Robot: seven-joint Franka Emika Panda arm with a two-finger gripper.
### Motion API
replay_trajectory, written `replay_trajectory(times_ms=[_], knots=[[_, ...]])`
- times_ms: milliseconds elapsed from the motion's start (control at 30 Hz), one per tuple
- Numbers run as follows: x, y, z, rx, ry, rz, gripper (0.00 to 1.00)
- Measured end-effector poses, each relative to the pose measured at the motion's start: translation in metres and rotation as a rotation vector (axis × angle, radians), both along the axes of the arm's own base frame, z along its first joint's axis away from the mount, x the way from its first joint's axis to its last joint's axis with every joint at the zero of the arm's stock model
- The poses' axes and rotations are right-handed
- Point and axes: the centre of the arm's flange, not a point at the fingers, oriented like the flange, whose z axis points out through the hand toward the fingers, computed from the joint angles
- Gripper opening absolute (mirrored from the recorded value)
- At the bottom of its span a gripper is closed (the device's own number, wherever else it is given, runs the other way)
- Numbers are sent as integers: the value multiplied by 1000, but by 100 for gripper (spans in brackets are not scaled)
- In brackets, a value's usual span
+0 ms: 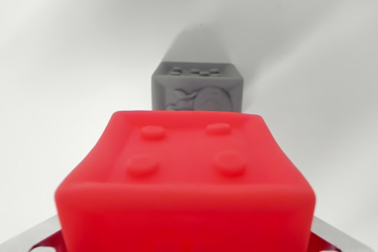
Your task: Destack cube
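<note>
In the wrist view, a red cube (186, 181) is seen very close to the camera. It fills the lower middle of the picture. Four round bumps are seen on its top face. A grey cube (198, 87) is seen behind it, farther off, on a plain white table (65, 57). Small bumps are seen on the grey cube's top, and a raised picture is seen on its front. A dark shadow is cast behind the grey cube.

The two cubes are not stacked now. A gap may lie between them, but this cannot be told for sure, because the red cube hides the grey cube's bottom edge.

Bits of shiny metal are seen at the bottom corners, on both sides of the red cube. These are likely parts of the gripper. The jaws are pinching the red cube.

It is judged that the red cube is being held up or set down. If it is let go too high, it could be bounced or rolled into the grey cube. If it is gripped crookedly, it could be tipped.
</note>
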Motion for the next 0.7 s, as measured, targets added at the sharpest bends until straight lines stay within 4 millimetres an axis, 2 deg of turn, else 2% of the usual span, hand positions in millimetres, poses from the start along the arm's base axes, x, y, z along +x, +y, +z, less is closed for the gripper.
replay_trajectory(times_ms=[467,700], knots=[[-1,0,42,1,-5,3,0],[-7,-4,34,-3,7,42,0]])
